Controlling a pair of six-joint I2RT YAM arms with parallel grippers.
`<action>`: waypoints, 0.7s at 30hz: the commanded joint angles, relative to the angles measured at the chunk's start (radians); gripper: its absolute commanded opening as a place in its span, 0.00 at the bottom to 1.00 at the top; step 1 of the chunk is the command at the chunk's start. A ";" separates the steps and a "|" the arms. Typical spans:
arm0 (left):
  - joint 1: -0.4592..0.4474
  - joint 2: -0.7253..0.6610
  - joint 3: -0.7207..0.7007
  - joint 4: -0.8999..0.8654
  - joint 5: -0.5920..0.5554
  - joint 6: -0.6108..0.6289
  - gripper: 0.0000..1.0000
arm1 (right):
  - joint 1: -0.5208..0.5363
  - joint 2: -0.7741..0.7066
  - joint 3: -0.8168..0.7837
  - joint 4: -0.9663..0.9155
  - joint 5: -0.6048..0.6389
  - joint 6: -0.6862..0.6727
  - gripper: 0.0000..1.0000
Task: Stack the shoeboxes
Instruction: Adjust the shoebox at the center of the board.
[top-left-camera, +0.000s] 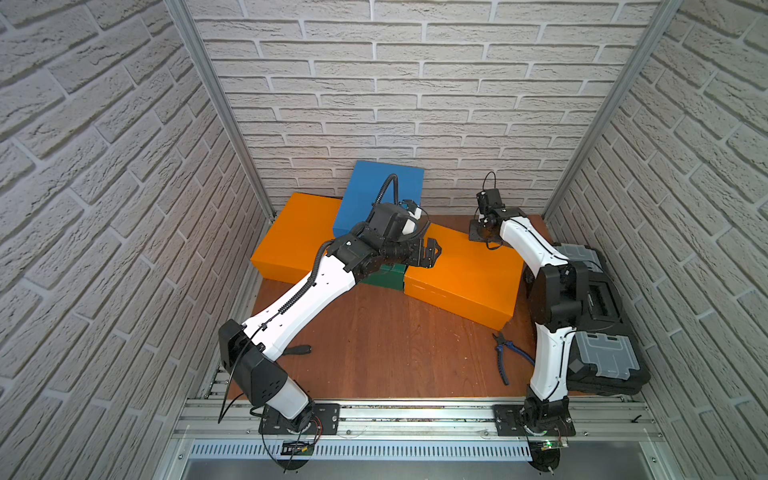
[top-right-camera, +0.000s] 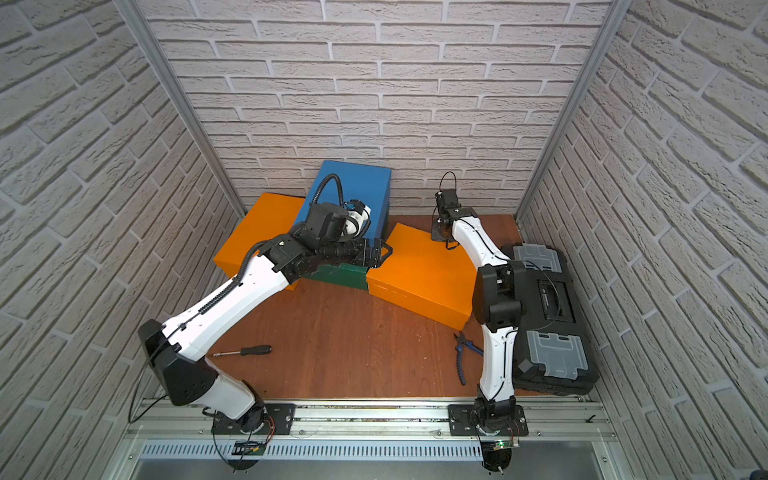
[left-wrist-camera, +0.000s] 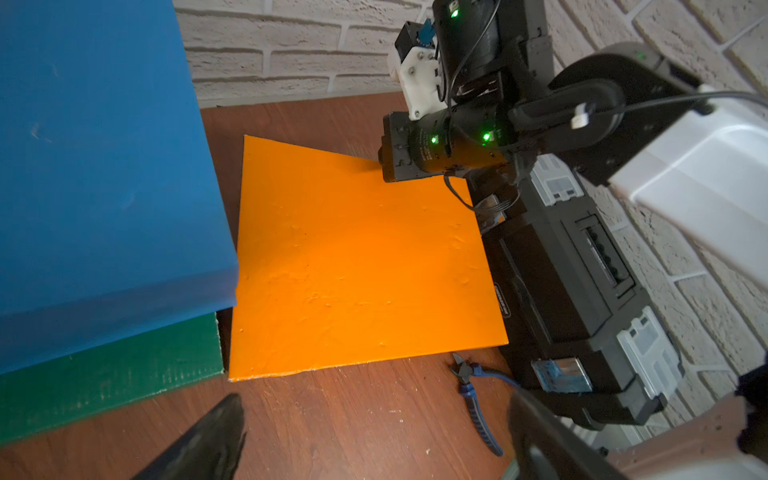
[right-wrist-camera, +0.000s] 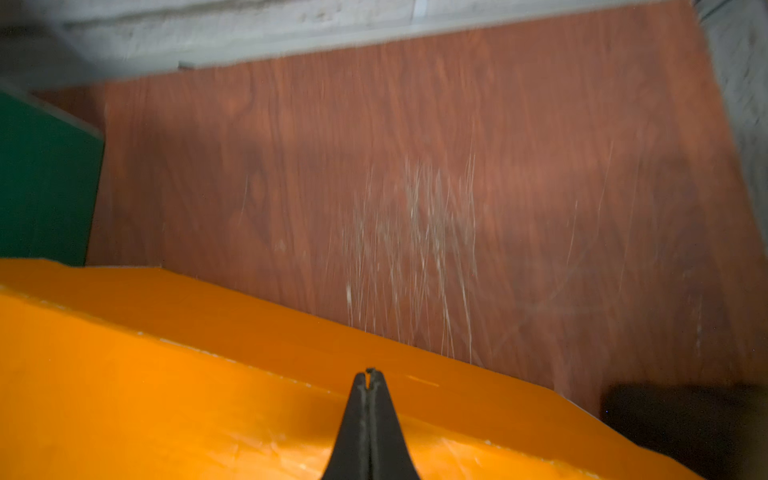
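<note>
Left orange shoebox (top-left-camera: 297, 237): flat on the wooden table (top-left-camera: 374, 340), far left corner, set at an angle.
Screwdriver (top-right-camera: 245, 351): on the table nearer the front, just beside the left arm's lower link.
Blue shoebox (top-left-camera: 374, 187): centre back, close to the brick wall. It lies on top of the green shoebox (top-left-camera: 386, 276). In both top views its left edge overlaps a corner of the left orange box; I cannot tell whether it rests on it.
Green box: on the table between the two orange ones, mostly covered; only its near side shows below the left wrist.
Left gripper (top-left-camera: 434, 254): above the spot where green meets the right orange shoebox (top-left-camera: 469, 274). Jaws spread wide, nothing between them.
Right orange box: flat on the table, angled, just beside the green one; the left wrist view shows a narrow gap.
Right gripper (right-wrist-camera: 369, 374): pointing down over the far edge of that box's lid, jaws pressed together, empty. Contact with the lid unclear.
Blue-handled pliers (top-left-camera: 505, 353): on the table near the box's front right corner.
Black tool case (top-left-camera: 602, 324): along the right wall.
</note>
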 joint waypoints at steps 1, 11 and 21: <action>-0.033 -0.052 -0.046 0.026 -0.056 -0.013 0.98 | 0.004 -0.078 -0.081 -0.032 -0.074 0.017 0.05; -0.162 -0.130 -0.289 0.051 -0.204 -0.105 0.97 | -0.061 -0.125 0.000 -0.070 0.006 -0.024 0.06; -0.187 0.048 -0.269 0.138 -0.143 -0.110 0.97 | -0.135 -0.028 0.068 -0.128 0.023 -0.048 0.08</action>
